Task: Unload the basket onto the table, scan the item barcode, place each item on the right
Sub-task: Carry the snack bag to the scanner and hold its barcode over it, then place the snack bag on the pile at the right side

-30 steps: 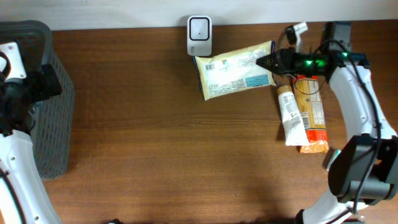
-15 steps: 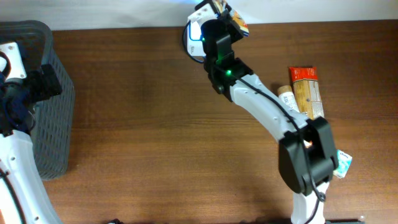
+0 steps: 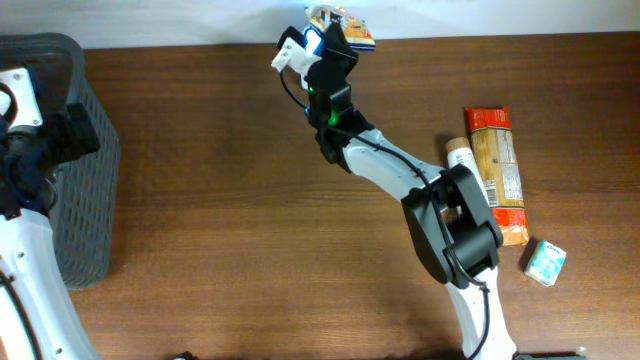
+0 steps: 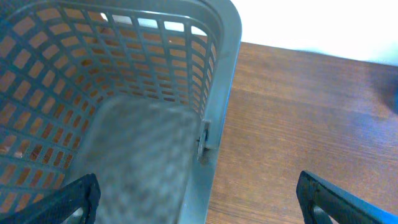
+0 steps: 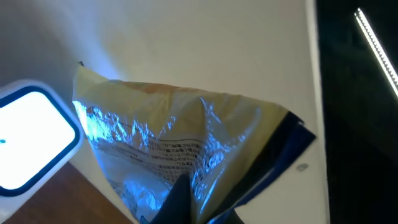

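Shining blue beside the lit scanner [image 5: 31,137], the crinkled pale-yellow foil bag [image 5: 186,130] with small print is at the table's [image 3: 250,200] far edge, clamped in the right hand [image 3: 335,40]; the left hand [image 4: 199,196] stands apart.

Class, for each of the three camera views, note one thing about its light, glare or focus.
Right wrist view: blue light glints off the crinkled bag, and the scanner face is washed out white. Left wrist view: the basket floor is a soft blur, its rim sharper. Overhead view: evenly lit and sharp across the table.
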Controlling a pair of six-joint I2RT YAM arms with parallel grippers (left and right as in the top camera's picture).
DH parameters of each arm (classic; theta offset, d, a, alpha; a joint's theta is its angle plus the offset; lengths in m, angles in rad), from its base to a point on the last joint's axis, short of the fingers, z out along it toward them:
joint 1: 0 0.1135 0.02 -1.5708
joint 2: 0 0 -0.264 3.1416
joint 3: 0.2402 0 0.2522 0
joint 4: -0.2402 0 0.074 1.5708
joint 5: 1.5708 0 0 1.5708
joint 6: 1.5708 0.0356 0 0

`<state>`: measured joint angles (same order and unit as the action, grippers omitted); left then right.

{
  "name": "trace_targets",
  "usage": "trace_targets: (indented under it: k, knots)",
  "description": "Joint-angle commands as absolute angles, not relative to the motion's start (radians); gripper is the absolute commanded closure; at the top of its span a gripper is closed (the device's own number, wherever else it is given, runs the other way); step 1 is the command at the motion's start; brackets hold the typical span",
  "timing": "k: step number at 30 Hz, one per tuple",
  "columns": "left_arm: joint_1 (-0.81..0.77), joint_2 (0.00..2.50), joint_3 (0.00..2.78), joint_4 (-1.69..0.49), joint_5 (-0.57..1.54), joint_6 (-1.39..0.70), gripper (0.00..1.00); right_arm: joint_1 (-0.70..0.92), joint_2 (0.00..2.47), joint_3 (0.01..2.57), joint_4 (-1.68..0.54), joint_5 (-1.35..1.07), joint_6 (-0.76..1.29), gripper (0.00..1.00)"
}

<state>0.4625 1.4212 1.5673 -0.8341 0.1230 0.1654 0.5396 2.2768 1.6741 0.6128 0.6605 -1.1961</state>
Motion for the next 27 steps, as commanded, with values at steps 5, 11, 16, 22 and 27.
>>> trace_targets:
  k: [5, 11, 16, 22, 27]
  knots:
    - [0.468, 1.412, 1.572, -0.833, 0.131, 0.182, 0.01, 0.551, 2.313, 1.69, 0.637, 0.64, -1.276, 0.96]
    - [0.468, 1.412, 1.572, -0.833, 0.131, 0.182, 0.01, 0.558, 2.294, 1.69, 0.662, 0.668, -1.286, 0.96]
    - [0.468, 1.412, 1.572, -0.833, 0.131, 0.182, 0.01, 0.554, 2.067, 1.69, 0.642, 0.815, -1.174, 0.96]
    - [0.468, 1.412, 1.572, -0.833, 0.131, 0.182, 0.01, 0.527, 1.748, 1.69, -0.184, 1.059, -0.483, 0.96]
    - [0.468, 1.412, 1.572, -0.833, 0.131, 0.182, 0.01, 0.313, 1.682, 1.687, -0.908, 1.172, 0.122, 0.96]
